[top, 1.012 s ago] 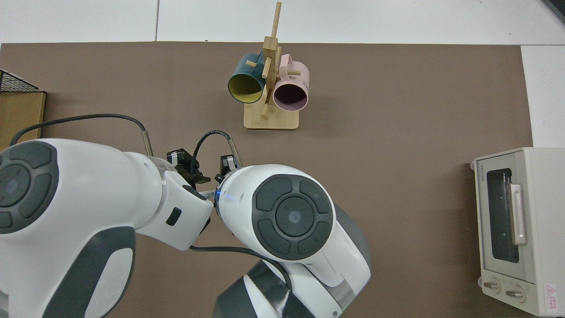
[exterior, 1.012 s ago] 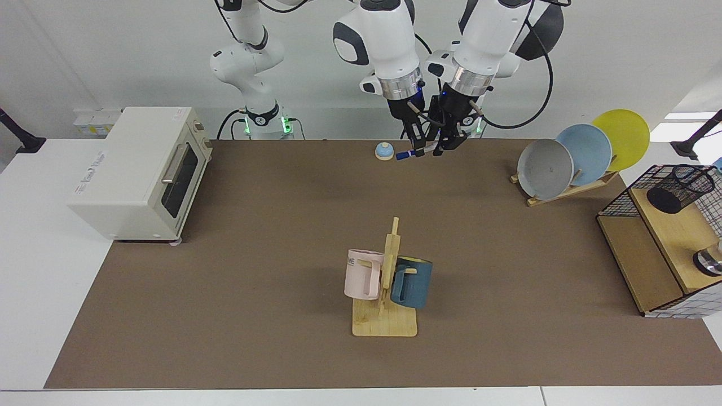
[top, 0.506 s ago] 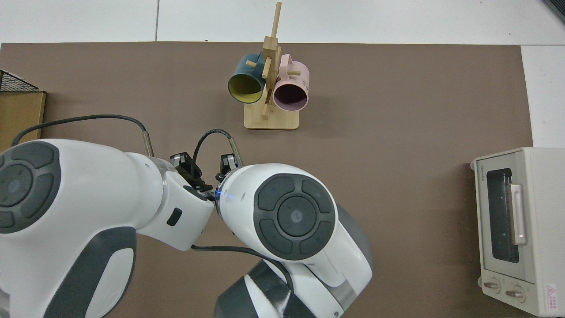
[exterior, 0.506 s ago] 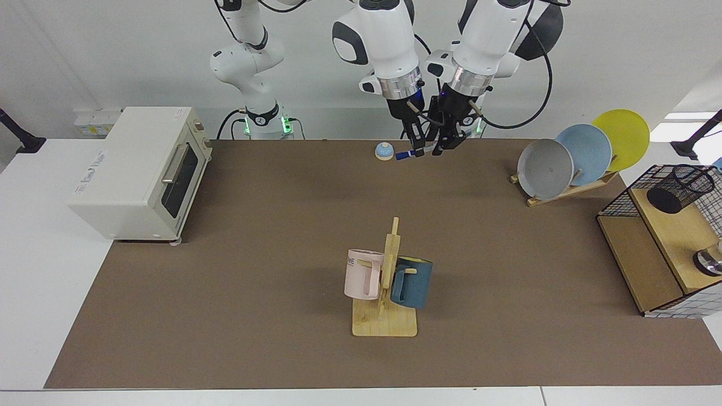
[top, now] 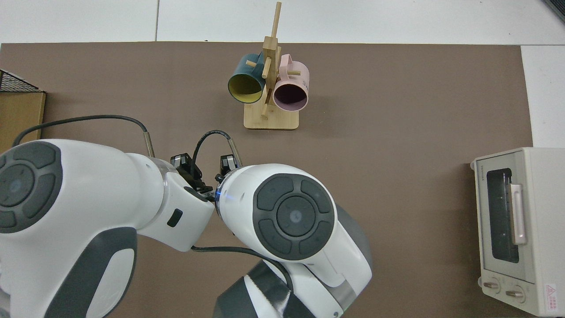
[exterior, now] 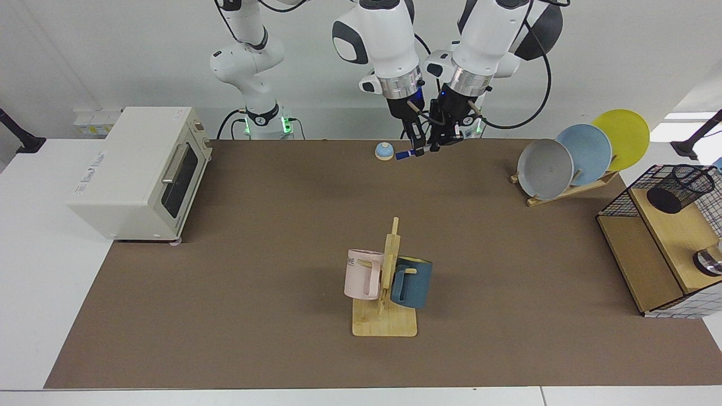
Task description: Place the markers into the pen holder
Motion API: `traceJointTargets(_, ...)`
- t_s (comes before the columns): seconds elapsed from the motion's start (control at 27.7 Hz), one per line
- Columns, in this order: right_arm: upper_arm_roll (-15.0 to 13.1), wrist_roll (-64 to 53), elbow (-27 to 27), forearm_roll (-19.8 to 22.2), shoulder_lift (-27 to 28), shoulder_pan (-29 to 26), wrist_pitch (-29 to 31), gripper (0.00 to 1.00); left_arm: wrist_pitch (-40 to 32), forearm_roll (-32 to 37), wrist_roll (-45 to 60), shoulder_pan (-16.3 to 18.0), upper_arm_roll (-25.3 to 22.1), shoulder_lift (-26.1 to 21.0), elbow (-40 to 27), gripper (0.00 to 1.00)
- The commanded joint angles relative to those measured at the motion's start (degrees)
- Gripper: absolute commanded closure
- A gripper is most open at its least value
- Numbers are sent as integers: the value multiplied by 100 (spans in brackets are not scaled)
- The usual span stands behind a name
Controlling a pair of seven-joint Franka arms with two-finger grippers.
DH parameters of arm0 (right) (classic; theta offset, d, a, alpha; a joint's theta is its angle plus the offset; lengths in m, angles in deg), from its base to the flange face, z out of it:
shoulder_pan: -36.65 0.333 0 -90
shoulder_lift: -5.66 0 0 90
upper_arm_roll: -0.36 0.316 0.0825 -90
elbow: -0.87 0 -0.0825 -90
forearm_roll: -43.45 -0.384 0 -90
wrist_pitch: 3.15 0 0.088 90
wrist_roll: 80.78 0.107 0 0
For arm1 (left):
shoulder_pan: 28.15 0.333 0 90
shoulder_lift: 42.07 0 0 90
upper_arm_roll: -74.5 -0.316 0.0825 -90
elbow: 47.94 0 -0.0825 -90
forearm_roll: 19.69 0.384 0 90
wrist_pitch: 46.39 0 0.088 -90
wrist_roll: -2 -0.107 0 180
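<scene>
The marker (exterior: 410, 152) is nearly level, blue cap to the left, above the far tabletop (exterior: 254, 237). The left gripper is right by it; its fingers cannot be told. The right gripper is held just beside the left; its fingers are nearly shut. The pen holder (exterior: 678, 188) is seen far right, on a wooden shelf (exterior: 671, 237).

From across the desk (exterior: 225, 316) we look at both arm bases, high and well back, with the whole mat in sight. From above we look straight down, close over the arm housings, which hide each tool. Both views share the mug rack (exterior: 385, 293) (top: 270, 88) and the toaster oven (exterior: 141, 172) (top: 516, 229).
</scene>
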Motion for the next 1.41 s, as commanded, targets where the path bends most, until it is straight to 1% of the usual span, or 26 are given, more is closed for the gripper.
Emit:
traceJointTargets(0.0,-39,-575,75,-77,-288,-128,-420,21,-46,313,77,-77,-55,119,-103,100)
traceJointTargets(0.04,-48,-786,93,-68,-323,-163,-543,0,-46,366,77,-77,-55,119,-94,100)
traceJointTargets(0.22,-48,-1920,216,-33,-604,-515,-1071,0,-46,428,103,-15,-72,119,-76,100)
traceJointTargets(0.36,-48,-3211,339,-15,-841,-875,-1457,0,-63,665,121,29,-134,171,-68,100)
traceJointTargets(0.47,-56,-4134,374,11,-912,-1156,-1703,0,-177,788,121,81,-265,198,-6,100)
traceJointTargets(0.54,-56,-4758,374,11,-991,-1384,-1932,0,-326,849,138,99,-301,198,29,100)
traceJointTargets(0.69,-56,-6242,365,11,-1254,-1973,-2336,0,-467,1280,524,143,-301,198,64,100)
traceJointTargets(0.76,-56,-6972,348,20,-1325,-2237,-2538,0,-590,1351,691,152,-310,206,64,100)
traceJointTargets(0.83,-74,-7693,321,37,-1395,-2422,-2749,0,-739,1412,780,187,-415,206,108,100)
traceJointTargets(1.16,-83,-9698,286,511,-1528,-2923,-2882,0,-1241,1816,859,248,-845,198,442,100)
traceJointTargets(1.27,-83,-10278,286,652,-1554,-3029,-2926,0,-1267,2150,868,275,-907,198,547,100)
traceJointTargets(1.37,-83,-10789,277,775,-1563,-3099,-2926,0,-1311,2203,850,275,-1117,180,732,100)
